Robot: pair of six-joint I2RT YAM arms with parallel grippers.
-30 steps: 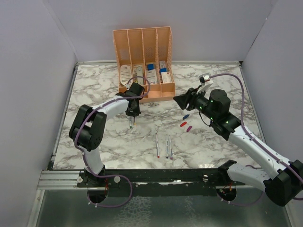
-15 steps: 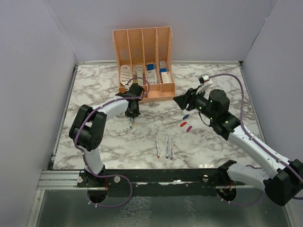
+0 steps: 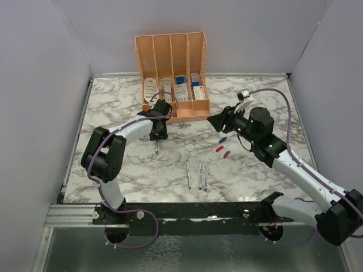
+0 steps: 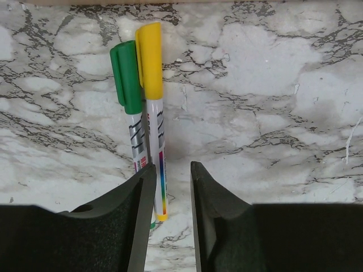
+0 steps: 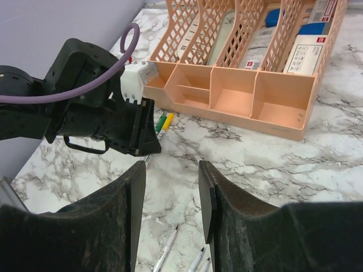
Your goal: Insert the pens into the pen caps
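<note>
Pens in green cap and yellow cap lie done below my left pincer, narrowly parted, empty; three bare pens, three loose caps remain.

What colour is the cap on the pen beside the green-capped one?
That cap is yellow, clearest in the left wrist view.

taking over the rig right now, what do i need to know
Left gripper: open, holding nothing, over the tail of the yellow-capped pen.
Right gripper: open, empty, off the table.
Done: yellow-capped pen and green-capped pen lie side by side on the marble near the organizer.
Left: three bare pens near the front edge; blue cap, red cap and magenta cap loose on the right arm's side.
</note>
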